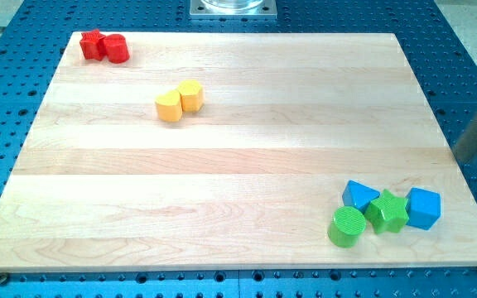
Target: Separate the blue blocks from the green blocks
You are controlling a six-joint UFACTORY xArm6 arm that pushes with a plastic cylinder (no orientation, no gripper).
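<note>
Four blocks cluster at the board's bottom right. A green star (387,211) sits in the middle. A blue wedge-like block (358,195) touches its left side and a blue cube (423,208) touches its right side. A green cylinder (347,226) lies at the star's lower left, touching it. My rod shows as a blurred dark streak at the view's right edge. My tip (462,158) is just past the board's right edge, up and to the right of the blue cube and apart from every block.
Two yellow blocks, a heart-like block (169,107) and a hexagonal block (190,95), touch each other at the upper left middle. A red star (93,44) and a red cylinder (116,49) sit together in the top left corner. The wooden board (238,165) lies on a blue perforated table.
</note>
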